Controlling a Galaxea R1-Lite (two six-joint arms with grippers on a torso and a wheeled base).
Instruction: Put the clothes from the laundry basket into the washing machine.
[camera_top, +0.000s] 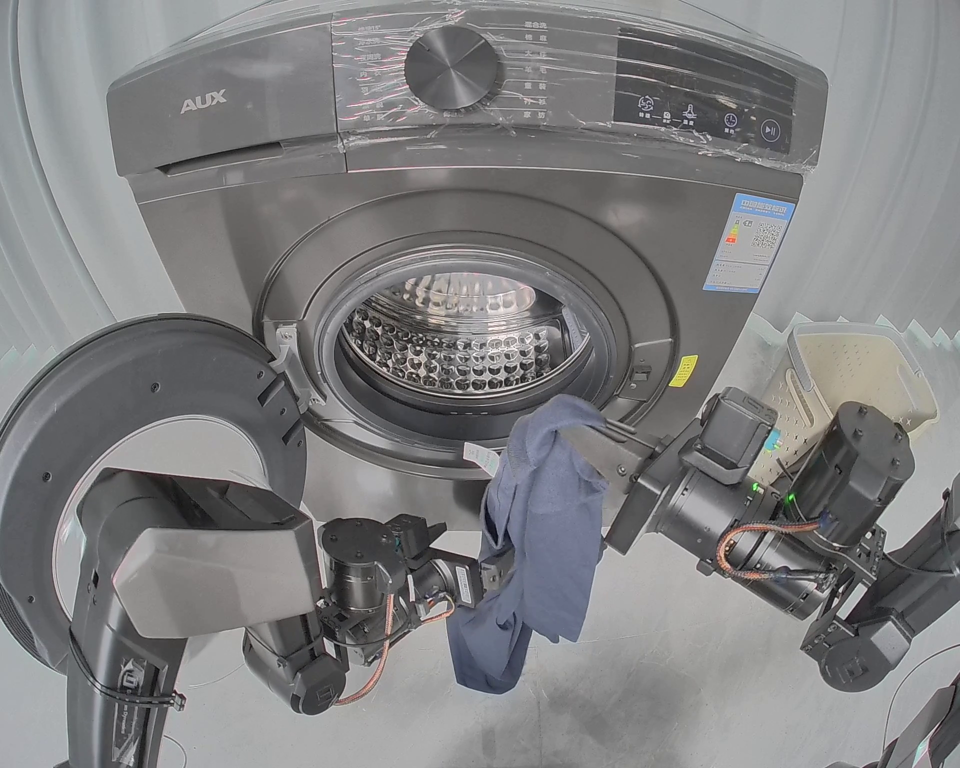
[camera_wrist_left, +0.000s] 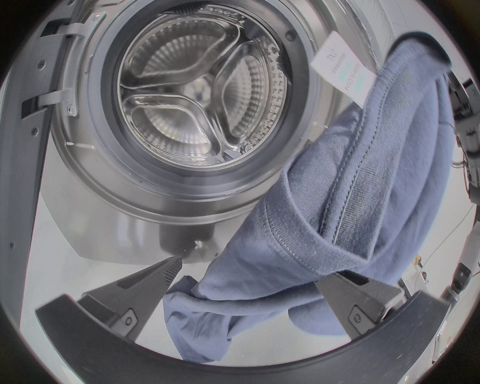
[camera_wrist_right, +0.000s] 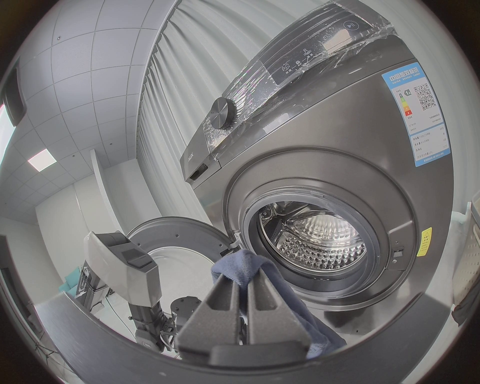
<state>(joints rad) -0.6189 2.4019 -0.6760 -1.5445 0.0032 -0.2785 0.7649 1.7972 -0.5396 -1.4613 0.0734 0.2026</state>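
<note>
Right gripper (camera_top: 578, 437) is pinching a blue garment (camera_top: 545, 540) just below the washing machine (camera_top: 600, 230) opening, while left gripper (camera_top: 492, 578), spread wide, is straddling its lower folds.

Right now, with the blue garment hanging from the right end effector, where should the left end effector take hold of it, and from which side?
Grip the bunched lower fold of the blue garment, coming from the robot's left. The right end effector pinches its top, so the cloth hangs limp; that fold lies between the open fingers of the left end effector, probably an easy pinch.
</note>
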